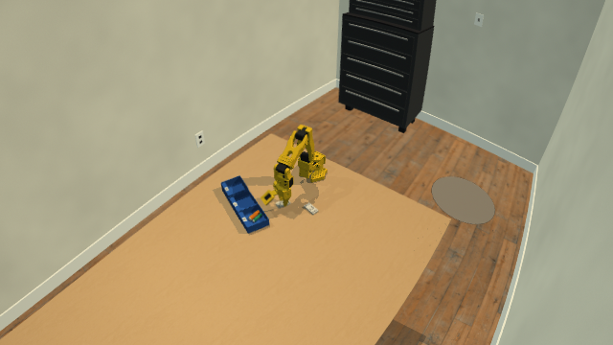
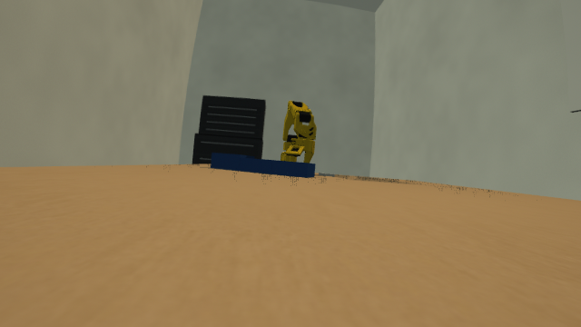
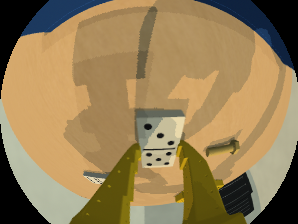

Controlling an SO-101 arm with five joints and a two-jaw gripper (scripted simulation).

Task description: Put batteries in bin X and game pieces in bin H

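My gripper (image 1: 284,203) (image 3: 159,146) is low over the table and shut on a white domino with black dots. The domino (image 3: 161,131) has a finger against each long side and appears to be at table level. A second domino (image 1: 310,208) (image 3: 94,177) lies on the table, partly behind a finger in the wrist view. A blue three-compartment bin block (image 1: 259,226) (image 2: 263,167) (image 3: 32,19) stands beside the gripper. An orange battery-like cylinder (image 1: 254,215) and a green one (image 1: 258,218) lie in its nearest compartment. The bin letters are too small to read.
A brass-coloured bolt-like piece (image 3: 223,148) lies on the table, to the right of the fingers in the wrist view. The arm's base (image 1: 311,168) stands behind the gripper. A black drawer cabinet (image 1: 378,67) (image 2: 231,123) stands far back on the floor.
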